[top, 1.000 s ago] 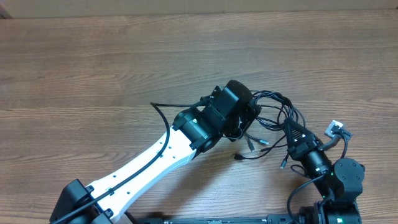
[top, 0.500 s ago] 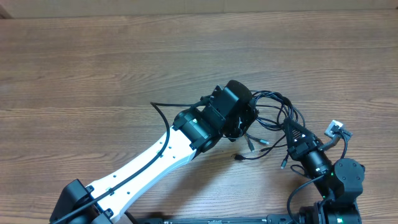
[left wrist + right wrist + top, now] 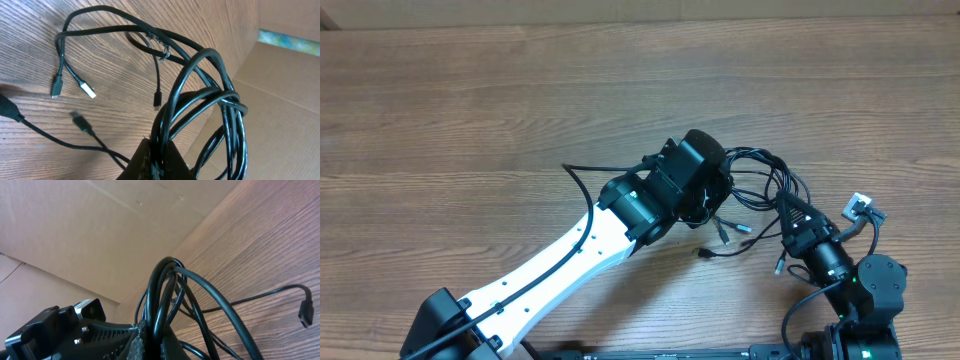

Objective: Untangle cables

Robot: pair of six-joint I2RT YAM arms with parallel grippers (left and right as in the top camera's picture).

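From the lower left of the overhead view my left arm [image 3: 570,255] reaches to mid-frame, where its left gripper [image 3: 151,161] is clamped down on a handful of the cables [image 3: 226,95], several strands pinched together between the narrow fingers. The cables hang in one small snarl right of centre above the wooden table [image 3: 470,100], loops stacked over loops. In the left wrist view loose ends trail away to the left, a silver plug [image 3: 89,92] hanging just beside a dark one [image 3: 56,90]. On the far side of the tangle the right gripper [image 3: 150,339] is likewise closed tight on a bunch of strands, with one free plug [image 3: 304,312] dangling in the air at the right edge of that view.

I judge these cords light, limp and slightly springy; they should slide over each other but catch where the loops cross and at the plugs. Grabbing bundles tends to tighten a knot, so I would rather take a single strand near a free end, behind its plug.
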